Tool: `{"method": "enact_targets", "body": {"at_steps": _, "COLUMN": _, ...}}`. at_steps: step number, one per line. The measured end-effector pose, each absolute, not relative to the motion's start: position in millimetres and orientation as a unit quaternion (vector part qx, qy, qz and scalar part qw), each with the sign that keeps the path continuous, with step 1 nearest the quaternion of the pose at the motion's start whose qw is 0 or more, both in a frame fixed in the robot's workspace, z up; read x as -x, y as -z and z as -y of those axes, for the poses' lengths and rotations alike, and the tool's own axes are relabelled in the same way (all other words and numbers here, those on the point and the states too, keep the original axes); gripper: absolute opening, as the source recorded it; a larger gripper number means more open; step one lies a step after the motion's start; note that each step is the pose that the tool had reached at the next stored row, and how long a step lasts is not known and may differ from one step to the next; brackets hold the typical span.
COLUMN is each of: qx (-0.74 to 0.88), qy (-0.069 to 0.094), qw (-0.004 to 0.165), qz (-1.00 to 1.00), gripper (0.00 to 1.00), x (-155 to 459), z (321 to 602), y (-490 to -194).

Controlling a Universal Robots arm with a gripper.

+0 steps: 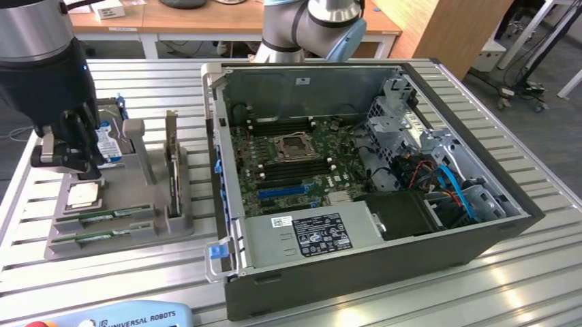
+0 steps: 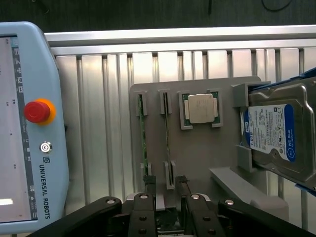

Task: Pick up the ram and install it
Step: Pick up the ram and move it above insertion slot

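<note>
Since the grey holder [image 2: 197, 158] stands the ram [image 2: 167, 138] on edge for gripping, it lies seemingly just beneath the spread, empty claw [image 2: 166, 183].

Robotics lab, slotted aluminium table [image 1: 509, 272], open computer case [image 1: 364, 272] (motherboard [image 1: 314, 174] exposed), teach pendant [image 2: 49, 148], desks [image 1: 182, 24] behind.

Exterior: high, oblique. Wrist: close, straight down. Shared: holder [image 2: 197, 153].

Bench: ribbed aluminium profile table [image 1: 518, 272], bright even light, some glare on the slats. Behind it, wooden desks [image 1: 182, 24] on white legs and a wood-panel partition [image 1: 441, 30]. Grey floor [image 1: 555, 136] on the exterior view's right, with a castor stand [image 1: 525, 87].
</note>
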State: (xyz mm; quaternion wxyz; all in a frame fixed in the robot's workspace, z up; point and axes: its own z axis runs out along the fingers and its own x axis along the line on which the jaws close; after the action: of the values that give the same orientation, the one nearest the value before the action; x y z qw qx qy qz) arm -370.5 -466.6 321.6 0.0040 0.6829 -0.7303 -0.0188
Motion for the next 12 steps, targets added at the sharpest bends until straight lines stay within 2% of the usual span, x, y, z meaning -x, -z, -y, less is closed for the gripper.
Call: {"method": "enact_targets", "body": {"at_steps": 12, "qx": -0.683, "qy": 0.019, "qw": 0.004, "qz": 0.73, "gripper": 0.3, "x": 371, "z": 468, "y": -301}}
